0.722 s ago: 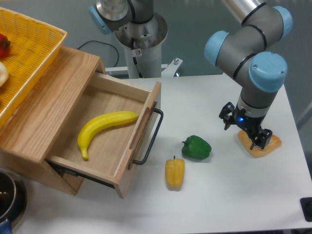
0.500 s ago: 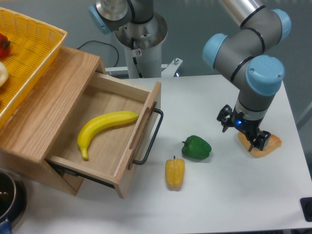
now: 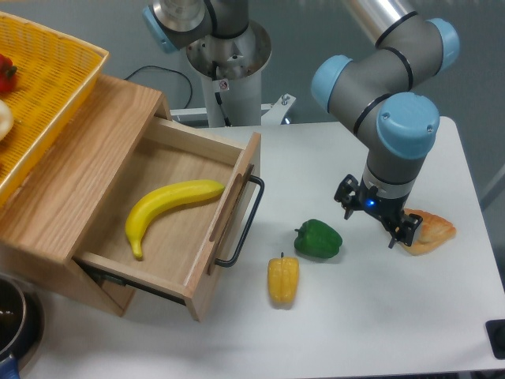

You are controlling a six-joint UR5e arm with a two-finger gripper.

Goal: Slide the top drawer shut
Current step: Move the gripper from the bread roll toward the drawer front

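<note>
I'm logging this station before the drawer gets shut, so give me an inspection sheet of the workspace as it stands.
Surface: white table, no spills seen.
Job's things: top drawer pulled open, a banana lying inside; black bar handle untouched.
Clutter: green pepper and yellow pepper on the table in front of the drawer; a bread piece at the right; yellow basket on top of the wooden box; dark pot at the lower left edge.
Grippers: gripper empty, hanging over the table between green pepper and bread; fingers wide open.
Cables: black cable behind the box.
Surroundings: robot base, grey wall.
</note>
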